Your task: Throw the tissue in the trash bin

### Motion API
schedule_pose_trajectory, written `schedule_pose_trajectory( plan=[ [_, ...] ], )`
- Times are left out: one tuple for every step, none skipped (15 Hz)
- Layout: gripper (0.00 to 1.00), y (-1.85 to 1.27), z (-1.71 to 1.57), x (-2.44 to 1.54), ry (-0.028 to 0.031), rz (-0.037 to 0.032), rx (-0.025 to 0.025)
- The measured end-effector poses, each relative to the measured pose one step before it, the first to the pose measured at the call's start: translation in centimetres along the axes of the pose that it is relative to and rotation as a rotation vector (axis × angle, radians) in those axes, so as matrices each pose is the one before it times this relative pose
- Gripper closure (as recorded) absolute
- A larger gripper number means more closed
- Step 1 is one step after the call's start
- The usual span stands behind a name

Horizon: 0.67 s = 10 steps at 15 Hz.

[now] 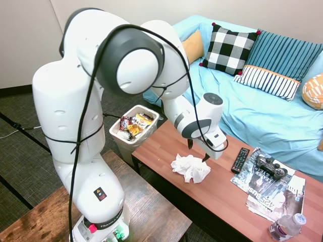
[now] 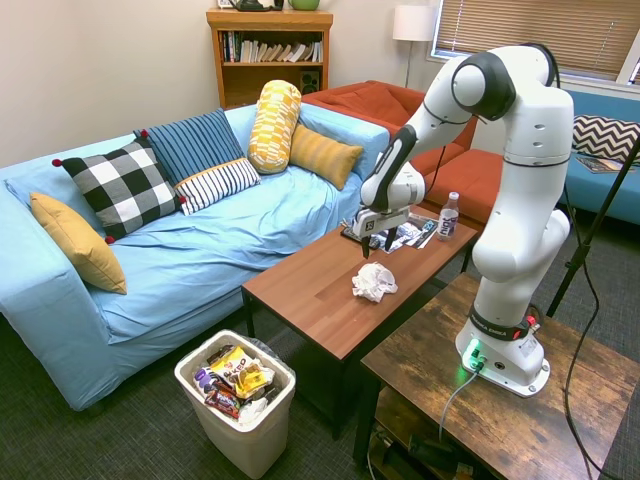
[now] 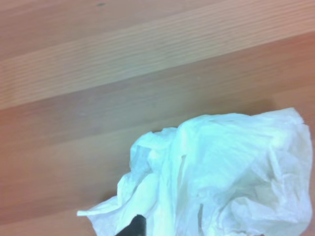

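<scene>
In the first exterior view, the tissue is lying on the wooden desk, crumpled into a white lump. The jaws are hovering just above the tissue, released, their two dark fingertips spread apart and grasping nothing. The trash bin is standing on the floor just beside the desk end nearest the tissue, lower than the desk top and showing colourful wrappers inside. A black remote is lying on the desk beyond the tissue, away from the trash bin, with magazines and a small bottle farther along.

In the second exterior view, the tissue is sitting near the desk edge that faces the arm's base. The jaws are hanging over the tissue, apart from it. The trash bin is resting on the carpet near the desk corner, between the desk and the blue sofa.

In the wrist view, the tissue is filling much of the picture, wrinkled and white, lying on the desk grain.
</scene>
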<state>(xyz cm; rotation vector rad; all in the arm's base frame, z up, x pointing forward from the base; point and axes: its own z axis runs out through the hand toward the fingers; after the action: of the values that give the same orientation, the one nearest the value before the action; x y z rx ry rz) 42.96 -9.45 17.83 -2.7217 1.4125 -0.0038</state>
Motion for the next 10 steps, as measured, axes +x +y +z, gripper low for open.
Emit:
schedule_pose_trajectory(
  plan=[
    [0.0, 0.331, 1.229, 0.006, -0.00178, -0.00448, 0.00086],
    [0.0, 0.272, 1.123, 0.041, -0.00008, -0.00042, -0.00201],
    [0.0, 0.055, 1.036, 0.027, -0.00118, -0.00012, -0.0011],
    [0.0, -0.266, 0.927, 0.028, -0.00095, -0.00016, 0.00233],
    [0.0, -0.331, 0.779, 0.036, -0.00231, -0.00029, -0.00046],
    [0.0, -0.234, 0.587, 0.137, 0.00135, -0.00113, -0.00172],
    [0.0, -0.048, 0.527, 0.156, 0.00595, 0.00026, -0.0018],
    [0.0, 0.051, 0.487, 0.159, 0.00552, 0.00165, -0.00239],
    [0.0, 0.067, 0.492, 0.104, 0.00445, 0.00111, -0.00285],
    [1.0, 0.063, 0.507, 0.048, 0.00187, 0.00058, -0.00375]
  ],
)
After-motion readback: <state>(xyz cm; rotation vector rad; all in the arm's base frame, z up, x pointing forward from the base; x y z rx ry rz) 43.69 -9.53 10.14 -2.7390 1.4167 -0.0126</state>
